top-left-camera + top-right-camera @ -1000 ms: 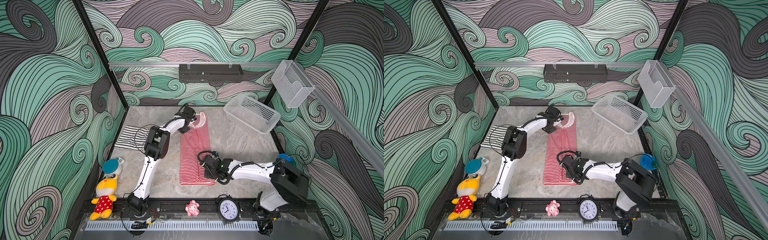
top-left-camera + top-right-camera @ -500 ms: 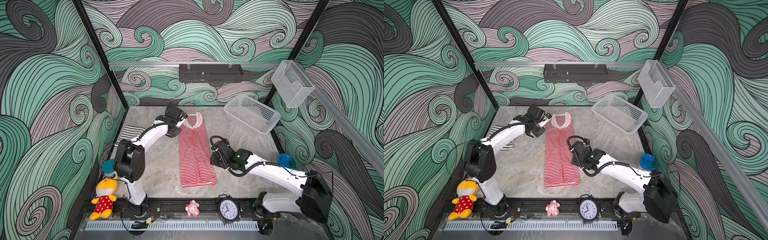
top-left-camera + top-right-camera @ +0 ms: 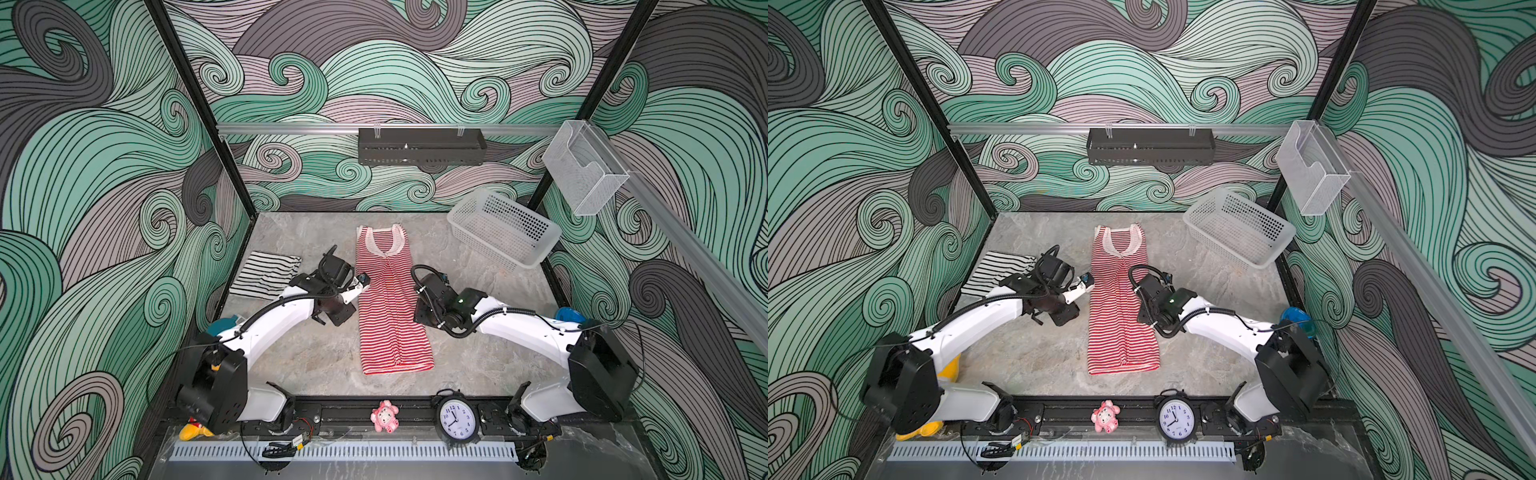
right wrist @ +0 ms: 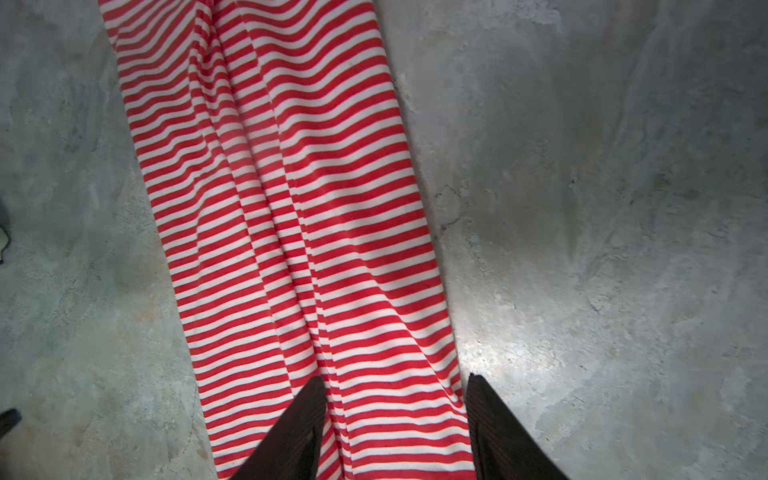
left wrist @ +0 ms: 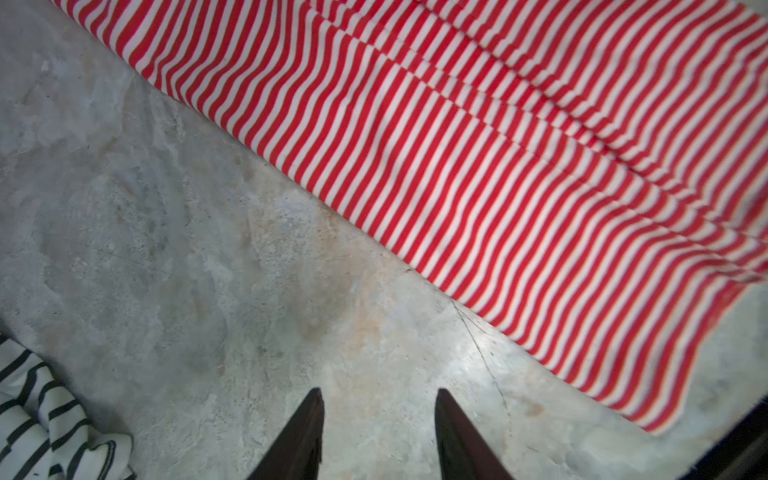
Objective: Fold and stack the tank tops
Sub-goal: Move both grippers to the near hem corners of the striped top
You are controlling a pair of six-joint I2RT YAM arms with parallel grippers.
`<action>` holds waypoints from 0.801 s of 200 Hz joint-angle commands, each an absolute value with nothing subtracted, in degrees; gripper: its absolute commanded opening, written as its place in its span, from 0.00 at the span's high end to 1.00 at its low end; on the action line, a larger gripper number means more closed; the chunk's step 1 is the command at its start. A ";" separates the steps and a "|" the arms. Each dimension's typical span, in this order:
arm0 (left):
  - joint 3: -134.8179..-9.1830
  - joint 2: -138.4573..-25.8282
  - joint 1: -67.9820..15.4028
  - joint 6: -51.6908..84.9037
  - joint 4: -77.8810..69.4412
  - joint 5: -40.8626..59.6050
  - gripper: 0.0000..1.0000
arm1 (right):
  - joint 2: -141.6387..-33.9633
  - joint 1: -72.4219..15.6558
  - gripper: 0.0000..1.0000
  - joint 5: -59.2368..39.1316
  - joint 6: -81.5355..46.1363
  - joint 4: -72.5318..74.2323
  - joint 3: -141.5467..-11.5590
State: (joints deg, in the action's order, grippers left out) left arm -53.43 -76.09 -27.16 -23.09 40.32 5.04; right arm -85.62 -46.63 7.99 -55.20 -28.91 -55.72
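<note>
Folded red-striped top (image 3: 390,307): right gripper (image 4: 395,377) straddles its edge, not touching; left gripper (image 5: 378,390) hangs beside; both sets of fingers (image 4: 303,432) spread.

One red-and-white tank top (image 3: 392,316) and one black-and-white tank top (image 3: 266,274) make two tops. Also one mesh basket (image 3: 519,254), one alarm clock (image 3: 456,419), one pink toy (image 3: 385,417), one clear bin (image 3: 582,174), one black rack (image 3: 419,146).

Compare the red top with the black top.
The red top lies mid-table as a long narrow strip, sides folded in; the black top is a shorter, compact fold by the left wall. The red top's pale neckline shows; the black top's does not. Both are striped and rest on the table.
</note>
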 commanded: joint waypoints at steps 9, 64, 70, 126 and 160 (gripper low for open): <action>-50.96 -73.38 -28.07 -24.71 44.44 11.78 0.52 | -86.79 -46.49 0.43 7.32 -55.09 -28.21 -57.04; -44.90 -71.80 -32.08 -26.97 42.89 7.05 0.51 | -83.48 -46.76 0.41 6.55 -57.79 -26.70 -48.73; -44.51 -71.86 -32.52 -26.98 42.72 6.78 0.51 | -82.97 -46.84 0.41 6.55 -57.99 -26.76 -47.97; -42.45 -72.80 -38.61 -26.95 40.58 1.22 0.51 | -75.45 -49.07 0.38 7.57 -60.50 -30.89 -41.72; -42.28 -74.26 -42.08 -27.40 39.96 0.31 0.51 | -69.97 -49.56 0.39 6.89 -62.84 -31.56 -36.37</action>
